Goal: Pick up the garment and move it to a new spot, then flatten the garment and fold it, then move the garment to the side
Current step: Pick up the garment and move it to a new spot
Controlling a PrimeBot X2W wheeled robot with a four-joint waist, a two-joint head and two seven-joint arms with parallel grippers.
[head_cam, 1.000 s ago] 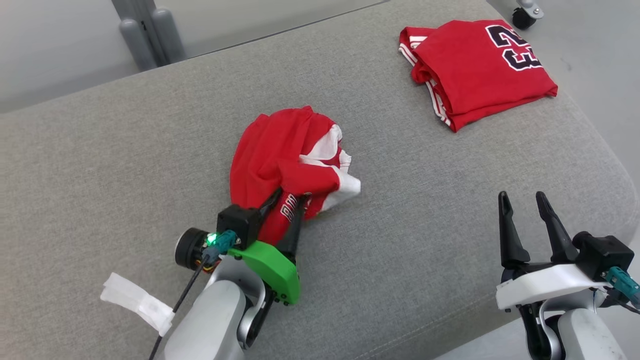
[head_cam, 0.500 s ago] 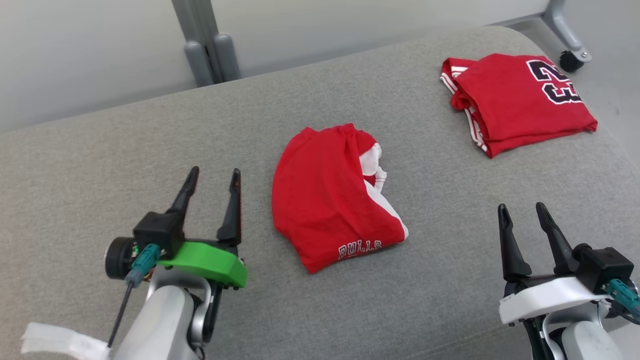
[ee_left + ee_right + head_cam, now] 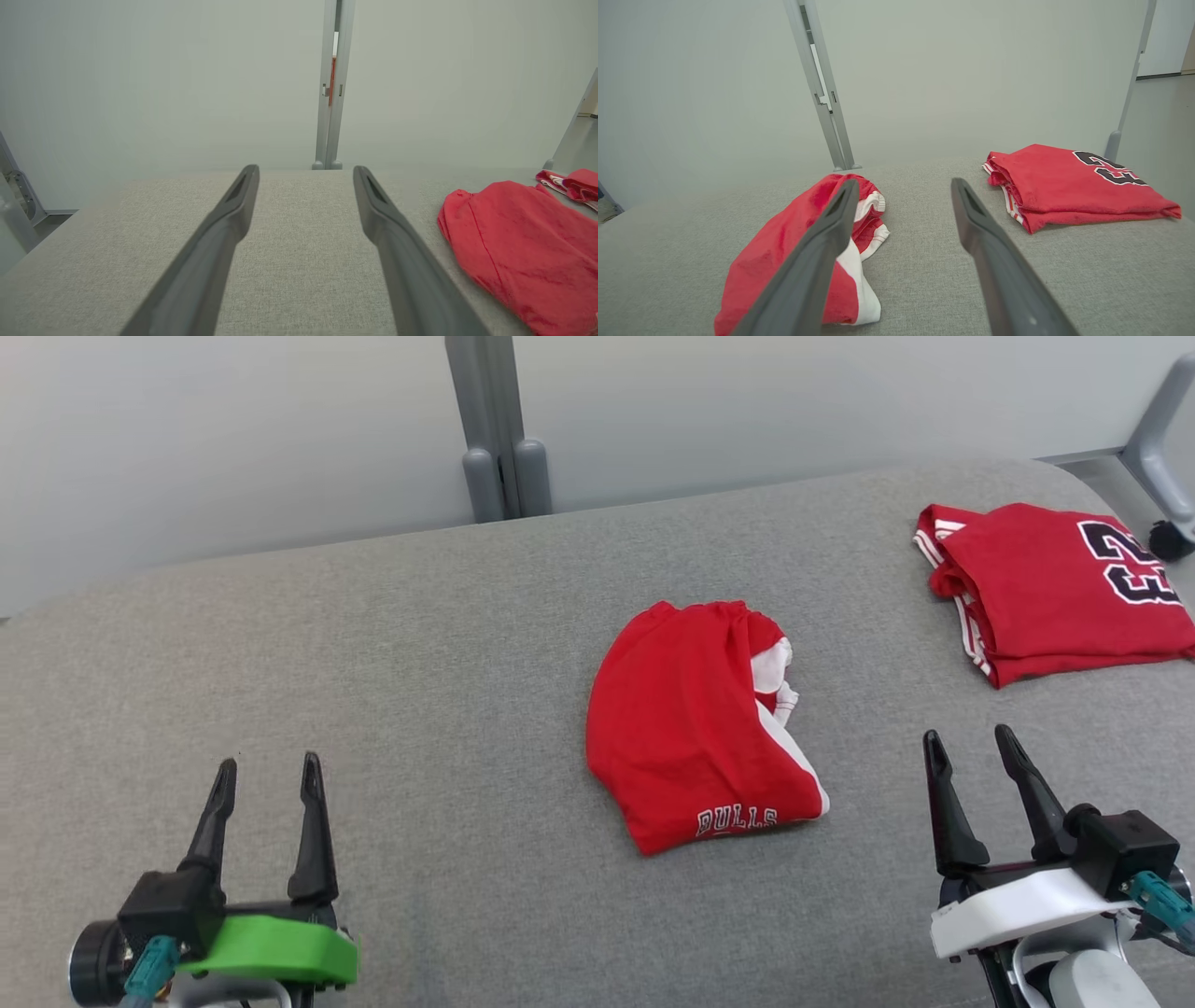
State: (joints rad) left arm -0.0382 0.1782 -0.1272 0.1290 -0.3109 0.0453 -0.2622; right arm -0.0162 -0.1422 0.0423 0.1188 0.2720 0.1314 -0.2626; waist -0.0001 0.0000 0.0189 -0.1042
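Red garment (image 3: 695,747) lay loose on grey cushion (image 3: 373,663), both grippers empty.

Garment sat well left of the folded jersey (image 3: 1055,588) & a bit nearer the robot, touching neither gripper. Right gripper (image 3: 967,737) hung robot-side of the jersey, fingers apart. Left gripper (image 3: 269,765) was far left of the jersey, beyond the garment, fingers apart too. Prob. parked either side so each could take an edge for flattening. Garment looked like shorts: red, roughly halved, white trim bunched on the jersey-facing side, "BULLS" at near hem, gathered waistband at far end, wrinkled, not yet flat.
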